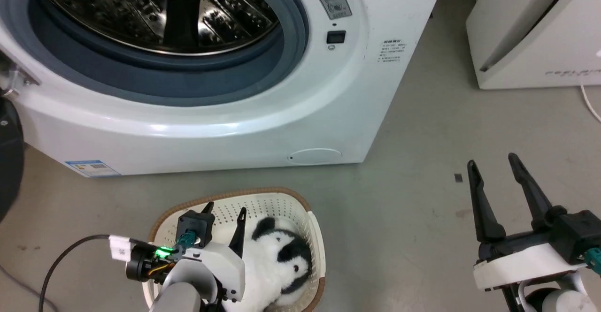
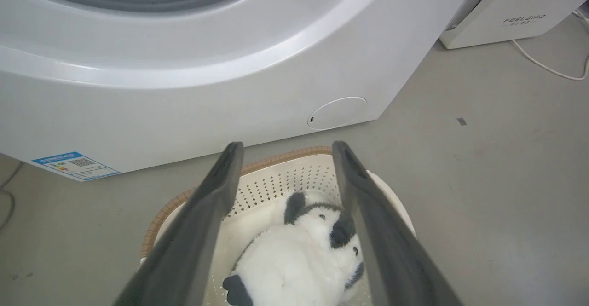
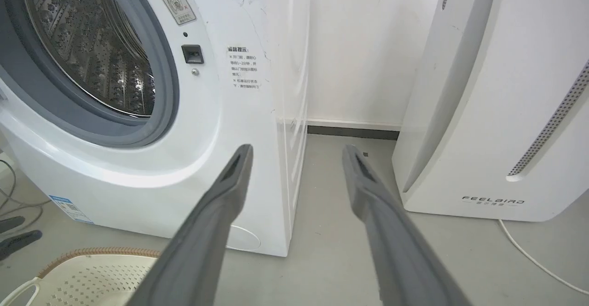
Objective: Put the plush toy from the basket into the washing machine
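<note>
Lying in the basket (image 1: 281,198), which sits on the floor just near of the washer (image 1: 235,115), the toy (image 1: 277,260) fills the basket's right half, with one dark ear toward the washer. Above, the porthole is open on the shiny steel drum (image 1: 117,16). The left gripper (image 1: 226,207) hangs over the basket's left part with its fingers spread, gripping nothing. The left wrist view looks down between those fingers at the toy's white belly and dark patches, but whether either finger touches the fur cannot be told. The right gripper (image 1: 492,160) hovers over the floor well to the right, its fingers also apart and empty. The right wrist view adds the wall behind, the strip of floor between the washer and a white FEELBIRD unit (image 3: 483,112), and a white cable (image 3: 529,255) on the floor beside that unit. In the head view, the dark door (image 1: 9,162) shows at the left edge, beside the porthole.
</note>
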Controlling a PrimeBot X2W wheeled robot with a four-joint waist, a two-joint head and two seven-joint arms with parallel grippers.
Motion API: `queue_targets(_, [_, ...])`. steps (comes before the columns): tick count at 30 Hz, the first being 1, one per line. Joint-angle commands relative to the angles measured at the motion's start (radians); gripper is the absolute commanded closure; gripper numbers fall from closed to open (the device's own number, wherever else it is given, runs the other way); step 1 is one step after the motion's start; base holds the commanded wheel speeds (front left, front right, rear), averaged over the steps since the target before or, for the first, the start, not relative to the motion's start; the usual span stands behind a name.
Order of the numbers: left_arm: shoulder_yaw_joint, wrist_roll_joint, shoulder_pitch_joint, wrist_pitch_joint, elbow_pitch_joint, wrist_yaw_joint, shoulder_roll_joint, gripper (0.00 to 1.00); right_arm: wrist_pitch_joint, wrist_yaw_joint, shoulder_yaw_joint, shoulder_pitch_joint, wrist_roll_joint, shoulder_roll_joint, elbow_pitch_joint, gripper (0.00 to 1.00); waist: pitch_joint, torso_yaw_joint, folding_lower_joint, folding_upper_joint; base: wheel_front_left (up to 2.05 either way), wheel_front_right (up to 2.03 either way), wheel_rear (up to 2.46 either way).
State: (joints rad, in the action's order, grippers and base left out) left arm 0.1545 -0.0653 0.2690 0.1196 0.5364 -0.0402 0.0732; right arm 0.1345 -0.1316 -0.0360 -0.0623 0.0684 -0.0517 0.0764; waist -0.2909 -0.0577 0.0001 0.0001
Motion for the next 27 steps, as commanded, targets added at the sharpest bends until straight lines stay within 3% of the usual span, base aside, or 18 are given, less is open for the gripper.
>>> queue_targets(1, [0.007,-0.009,0.024,0.001,0.022,-0.006,0.005,0.00,0.009,0.001,0.000,-0.019,0.007,0.001,0.008,0.00,-0.014,-0.007,-0.0001,-0.0001,0.00,0.00,0.00])
queue_targets(27, [0.185,0.000,0.287,-0.134,0.422,-0.055,0.107,0.00,0.063,0.001,0.002,-0.094,0.081,0.001,0.043,0.00,-0.287,-0.102,-0.0001,-0.0001,0.00,0.00,0.00])
